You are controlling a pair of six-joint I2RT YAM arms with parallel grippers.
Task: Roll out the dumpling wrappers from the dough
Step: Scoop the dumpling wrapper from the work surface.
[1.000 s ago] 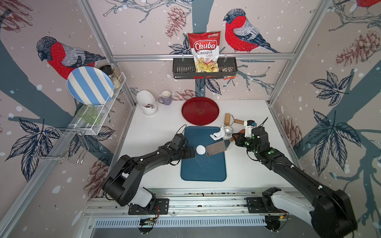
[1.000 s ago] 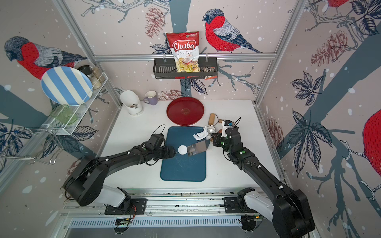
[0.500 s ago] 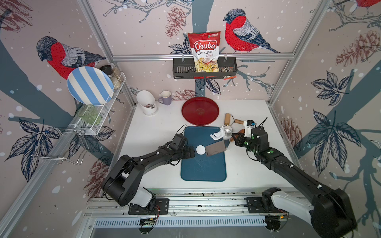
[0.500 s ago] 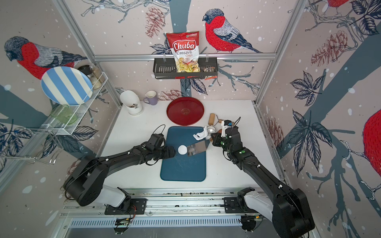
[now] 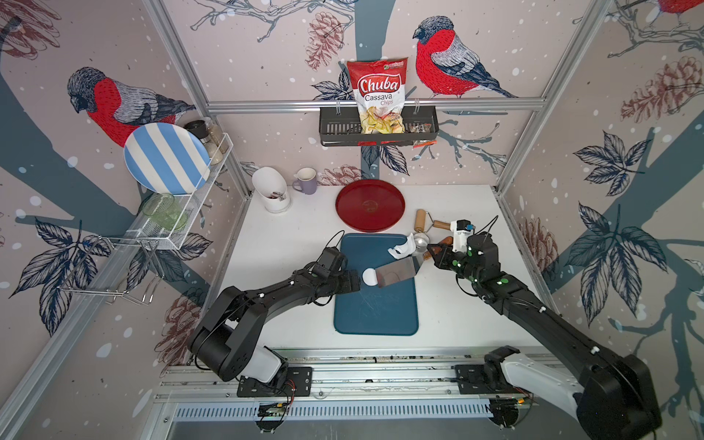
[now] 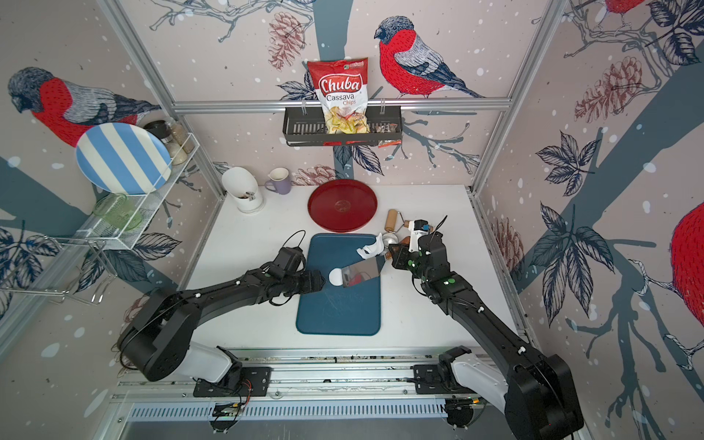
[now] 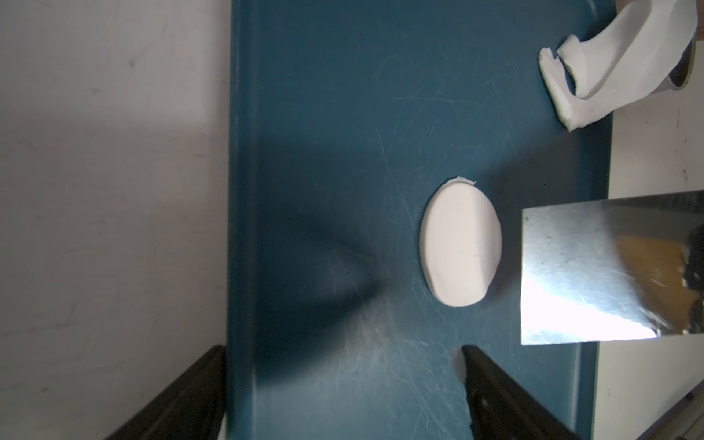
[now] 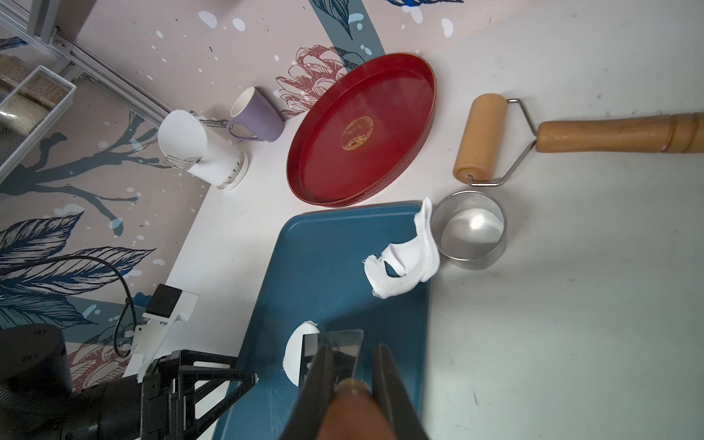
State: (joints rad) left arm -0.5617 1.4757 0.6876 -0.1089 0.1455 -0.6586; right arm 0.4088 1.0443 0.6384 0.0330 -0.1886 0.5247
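One dumpling wrapper [image 5: 368, 276] [image 6: 335, 276] [image 7: 461, 244], a small round white disc, lies flat on the blue board [image 5: 375, 308]. A ragged, curled scrap of the dough [image 5: 402, 247] [image 8: 404, 266] rests at the board's far right corner, leaning on the steel ring [image 5: 421, 240] [image 8: 472, 228]. My right gripper [image 5: 434, 253] [image 8: 352, 348] is shut on the brown handle of a steel scraper [image 5: 394, 271] [image 7: 609, 266]. The scraper's blade edge sits just beside the wrapper; I cannot tell if they touch. My left gripper [image 5: 357, 282] [image 7: 343, 350] stands open just left of the wrapper, holding nothing.
A wooden rolling pin [image 5: 421, 220] [image 8: 480, 137] lies behind the ring. A red round tray [image 5: 369, 205] sits behind the board. A white utensil holder [image 5: 272, 190] and a purple mug [image 5: 306, 182] stand at the back left. The white table [image 5: 457, 316] surrounds the board.
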